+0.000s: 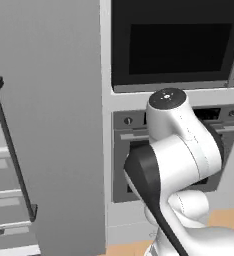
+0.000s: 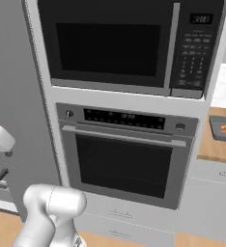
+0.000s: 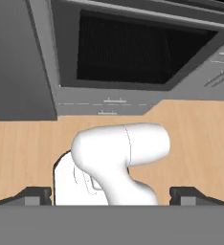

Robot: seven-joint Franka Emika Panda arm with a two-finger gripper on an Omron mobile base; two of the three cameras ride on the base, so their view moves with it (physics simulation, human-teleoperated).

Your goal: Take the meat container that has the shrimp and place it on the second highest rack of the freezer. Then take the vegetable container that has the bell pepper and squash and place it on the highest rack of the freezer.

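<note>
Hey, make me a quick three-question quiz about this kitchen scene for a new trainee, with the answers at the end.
1. True or false: the claw is gripping a container.
2. In the right base view, where is the grey tray holding the shrimp? A) on the wooden counter right of the oven; B) inside the freezer; C) on the floor.
3. Which appliance sits directly above the oven?

Key:
1. False; its fingertips stand wide apart with nothing between them.
2. A.
3. The microwave.
</note>
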